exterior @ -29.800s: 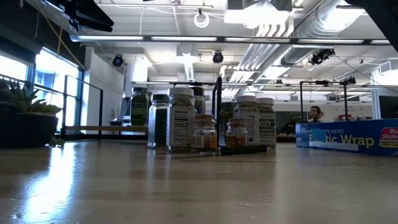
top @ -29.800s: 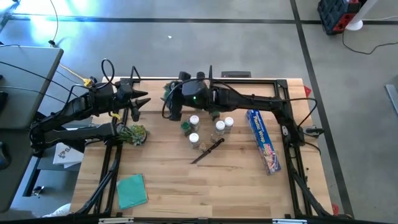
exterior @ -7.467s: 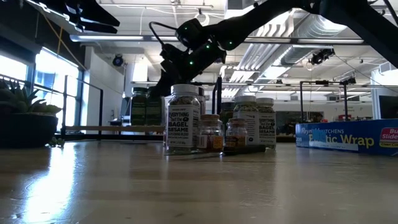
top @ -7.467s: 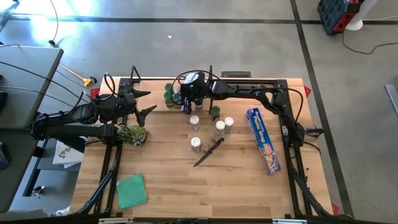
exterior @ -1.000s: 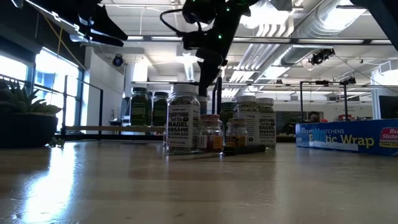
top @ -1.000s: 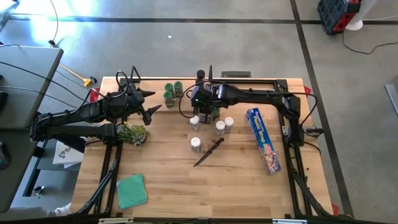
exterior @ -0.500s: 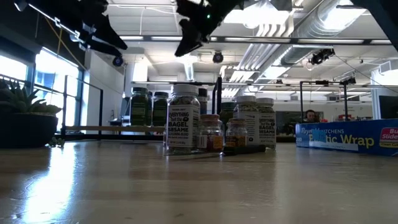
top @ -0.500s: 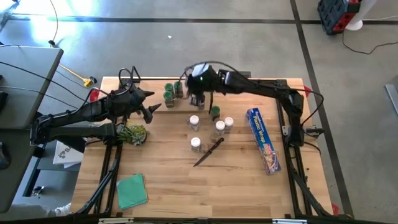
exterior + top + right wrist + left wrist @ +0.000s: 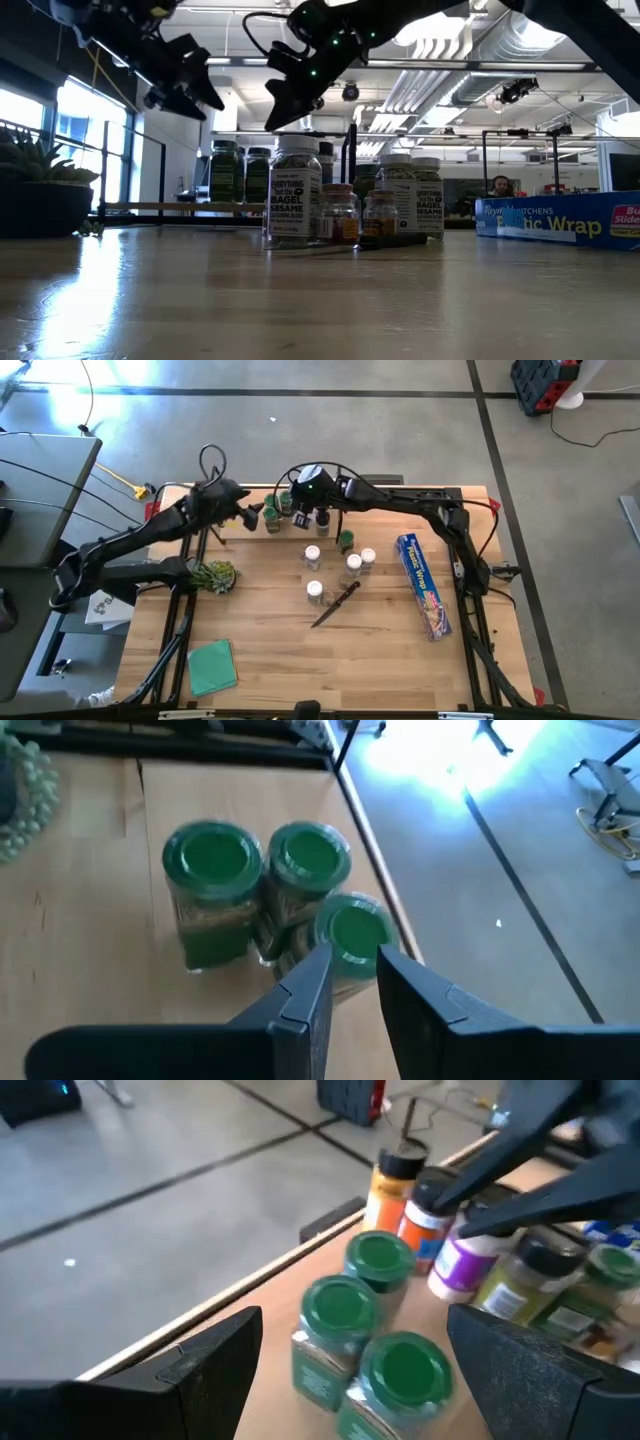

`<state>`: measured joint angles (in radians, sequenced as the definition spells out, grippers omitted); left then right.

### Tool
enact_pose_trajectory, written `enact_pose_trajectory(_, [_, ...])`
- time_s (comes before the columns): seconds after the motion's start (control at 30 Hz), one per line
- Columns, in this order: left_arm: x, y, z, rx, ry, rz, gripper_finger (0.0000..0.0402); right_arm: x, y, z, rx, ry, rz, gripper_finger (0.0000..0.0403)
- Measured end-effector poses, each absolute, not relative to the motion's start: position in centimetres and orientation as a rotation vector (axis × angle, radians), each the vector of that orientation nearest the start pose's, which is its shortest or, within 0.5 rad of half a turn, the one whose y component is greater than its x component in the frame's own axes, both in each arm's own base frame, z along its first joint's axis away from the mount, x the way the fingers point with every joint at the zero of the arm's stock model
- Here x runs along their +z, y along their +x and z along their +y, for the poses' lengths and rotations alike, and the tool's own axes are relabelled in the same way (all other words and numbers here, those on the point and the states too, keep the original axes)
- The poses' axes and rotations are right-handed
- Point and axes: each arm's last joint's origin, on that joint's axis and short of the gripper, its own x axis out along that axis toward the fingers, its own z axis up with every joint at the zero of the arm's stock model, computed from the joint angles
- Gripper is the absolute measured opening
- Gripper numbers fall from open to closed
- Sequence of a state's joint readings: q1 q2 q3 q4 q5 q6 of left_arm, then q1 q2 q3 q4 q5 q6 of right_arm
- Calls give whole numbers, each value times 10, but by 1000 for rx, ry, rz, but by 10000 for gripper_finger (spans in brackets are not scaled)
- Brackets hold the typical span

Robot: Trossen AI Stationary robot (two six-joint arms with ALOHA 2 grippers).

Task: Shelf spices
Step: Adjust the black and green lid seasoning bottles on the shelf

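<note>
Three green-capped spice jars [image 9: 272, 515] [image 9: 210, 855] stand close together on their bases at the table's far edge; in the low view they stand on the shelf plank [image 9: 165, 207]. More jars [image 9: 465, 1260] stand in a row to their right. My left gripper [image 9: 355, 1330] [image 9: 254, 515] hangs open just left of the green trio, one finger to each side, touching none. My right gripper [image 9: 352, 982] [image 9: 292, 508] slants down above the trio from the right; its fingers stand a narrow gap apart with nothing between them. Several other jars [image 9: 353, 563] stand mid-table.
A dark-handled knife [image 9: 335, 605] lies beside the mid-table jars. A long blue wrap box [image 9: 423, 585] lies at the right. A small plant [image 9: 212, 573] sits at the left, and a green cloth [image 9: 212, 665] lies at the near left. My two grippers hang close together over the far edge.
My left gripper has swung toward the far edge and the table's right, up to the green-capped jars, rolling as it went. My right gripper has come lower, turning as it went. A green-capped jar has moved from mid-table to the shelf plank.
</note>
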<state>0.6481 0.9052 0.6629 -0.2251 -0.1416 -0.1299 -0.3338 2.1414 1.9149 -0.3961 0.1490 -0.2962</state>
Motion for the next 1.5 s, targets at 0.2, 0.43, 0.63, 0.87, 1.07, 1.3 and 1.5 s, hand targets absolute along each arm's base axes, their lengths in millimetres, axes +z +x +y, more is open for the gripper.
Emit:
enact_pose_trajectory(0.2, [261,163,154,860,-251,467,314,273,464,-182,-448,-231,648,76])
enact_pose_trajectory(0.43, [257,163,172,902,-235,507,313,260,468,-180,-317,-172,661,76])
enact_pose_trajectory(0.63, [255,168,176,824,-250,477,314,241,479,-173,-256,-191,678,76])
enact_pose_trajectory(0.87, [254,171,175,724,-273,468,313,230,483,-172,-278,-208,697,76])
enact_pose_trajectory(1.07, [255,172,175,712,-273,460,313,229,482,-178,-318,-217,697,76])
enact_pose_trajectory(1.3, [255,173,173,648,-289,453,313,229,482,-178,-314,-214,695,76])
enact_pose_trajectory(1.5, [255,177,169,626,-283,456,313,228,482,-177,-284,-184,695,76])
